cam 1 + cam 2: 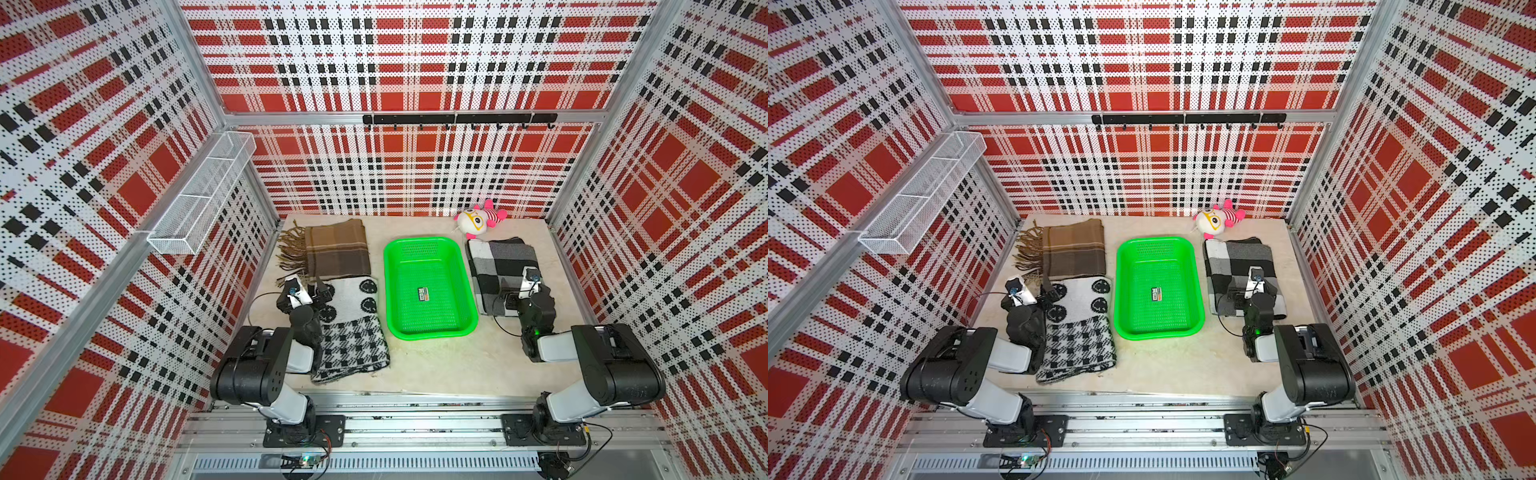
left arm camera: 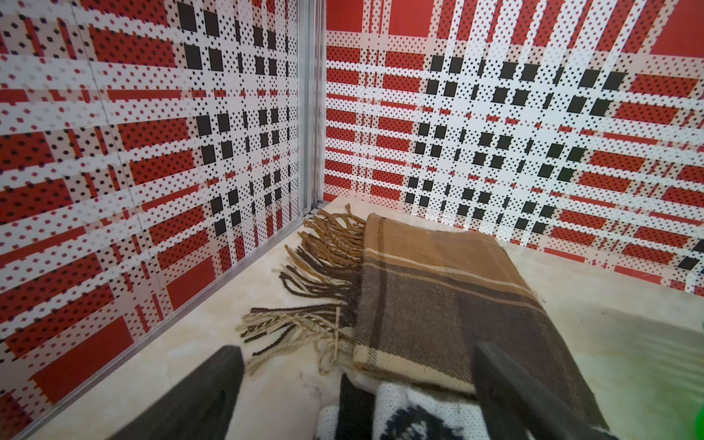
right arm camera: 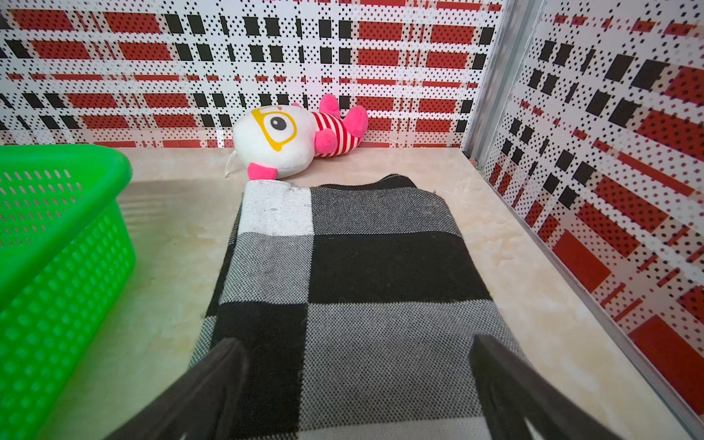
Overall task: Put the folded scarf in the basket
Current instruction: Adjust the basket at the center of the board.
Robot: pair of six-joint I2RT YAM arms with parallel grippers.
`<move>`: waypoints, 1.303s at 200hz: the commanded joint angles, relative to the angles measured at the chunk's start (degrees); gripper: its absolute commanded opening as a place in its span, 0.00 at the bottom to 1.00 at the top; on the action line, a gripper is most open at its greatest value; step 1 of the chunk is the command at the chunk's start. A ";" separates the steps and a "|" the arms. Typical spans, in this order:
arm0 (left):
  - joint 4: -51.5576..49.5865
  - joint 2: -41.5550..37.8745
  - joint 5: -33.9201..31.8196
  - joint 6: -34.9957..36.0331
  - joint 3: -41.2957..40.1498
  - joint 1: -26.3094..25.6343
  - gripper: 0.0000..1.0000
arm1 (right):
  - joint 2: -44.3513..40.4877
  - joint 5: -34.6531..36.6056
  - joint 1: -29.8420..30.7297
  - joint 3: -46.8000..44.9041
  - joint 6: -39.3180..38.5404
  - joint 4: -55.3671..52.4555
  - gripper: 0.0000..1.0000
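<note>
We see both arms folded low from their bases on the front rail, elbows raised and forearms reaching toward the back wall. The left gripper sits over the line where the patterned scarf meets the brown scarf. Its arm covers the near left part of the patterned scarf. In the left wrist view its fingers stand wide apart, one above the bare table beside the brown fringe and the other above the brown scarf's near edge. We cannot tell whether they touch the cloth.

The right gripper is over the near end of the checked scarf. In the right wrist view its fingers are also spread wide, across most of the scarf's width, pointing toward the plush toy at the back wall.

The basket stands on the table between the two arms. The brown and patterned scarves lie just beside it on the left, and the checked scarf lies beside it on the right. All three scarves are folded, flat on the table and outside the basket.

A small sticker lies on the basket's floor. It is dark with green and orange patches, and its print is too small for us to read. The patterned scarf has black round emblems on white above a houndstooth section. A wire rack hangs on the left wall, and a black hook rail runs along the back.
</note>
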 commanded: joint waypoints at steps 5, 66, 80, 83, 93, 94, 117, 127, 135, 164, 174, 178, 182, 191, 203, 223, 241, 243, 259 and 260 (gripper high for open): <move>1.41 0.42 -0.31 0.51 0.49 -0.03 0.99 | 0.21 -0.27 -0.24 0.61 -0.04 0.66 1.00; 1.43 0.42 -0.32 0.52 0.48 -0.05 0.99 | 0.23 -0.27 -0.28 0.68 0.00 0.72 1.00; 1.42 0.35 -0.31 0.48 0.46 -0.09 0.99 | 0.30 -0.27 -0.32 0.61 -0.06 0.58 1.00; 1.43 0.41 -0.31 0.50 0.47 -0.08 0.99 | 0.30 -0.28 -0.27 0.63 -0.08 0.62 1.00; 1.44 0.36 -0.27 0.49 0.49 -0.05 0.99 | 0.26 -0.28 -0.30 0.61 -0.04 0.57 1.00; 1.44 0.40 -0.33 0.48 0.49 -0.04 0.99 | 0.28 -0.32 -0.28 0.65 -0.06 0.62 1.00; 1.44 0.39 -0.31 0.54 0.49 -0.05 0.99 | 0.28 -0.27 -0.22 0.65 -0.02 0.59 1.00; 1.44 0.42 -0.31 0.55 0.49 -0.07 0.99 | 0.24 -0.30 -0.26 0.65 0.00 0.61 1.00; 1.44 0.37 -0.31 0.57 0.49 -0.09 0.99 | 0.21 -0.28 -0.22 0.55 -0.08 0.70 1.00; 1.51 0.35 -3.31 1.05 0.42 -1.33 0.99 | -4.97 -0.88 0.20 8.33 -0.02 -17.25 1.00; 1.99 -0.71 -7.85 2.15 0.08 -3.44 0.99 | -7.03 0.92 0.28 18.25 3.41 -34.96 1.00; 1.81 -1.46 -8.00 2.57 -0.52 -3.92 0.99 | -7.30 -0.03 0.27 21.69 3.89 -39.91 1.00; 3.14 -2.05 -7.88 3.05 -1.50 -4.25 0.99 | -7.62 -1.40 0.39 24.56 3.88 -43.27 1.00; 6.79 -4.67 -14.11 6.16 -2.69 -7.30 0.99 | -9.57 -2.29 1.41 29.39 4.57 -48.17 1.00; -4.88 -11.27 -19.67 11.45 2.35 -13.64 0.99 | -12.94 -2.53 2.95 33.23 5.62 -49.84 1.00; -23.26 -15.70 -21.56 10.27 18.33 -16.53 0.99 | -15.58 -3.32 3.08 41.66 13.37 -57.72 1.00; -51.51 -15.86 -18.54 -7.66 38.18 -16.31 0.99 | -14.86 -1.91 2.21 49.91 28.64 -70.53 1.00; -55.62 -15.65 -16.40 -9.94 40.23 -15.83 0.99 | -14.76 -1.39 2.11 50.53 31.07 -71.92 1.00; -65.53 -13.43 6.93 -23.33 47.26 -7.51 0.99 | -13.96 -5.34 -0.89 50.93 40.38 -78.57 1.00; -65.45 -13.26 9.73 -24.17 47.34 -6.84 0.99 | -13.90 -6.63 -1.19 50.73 40.32 -78.11 1.00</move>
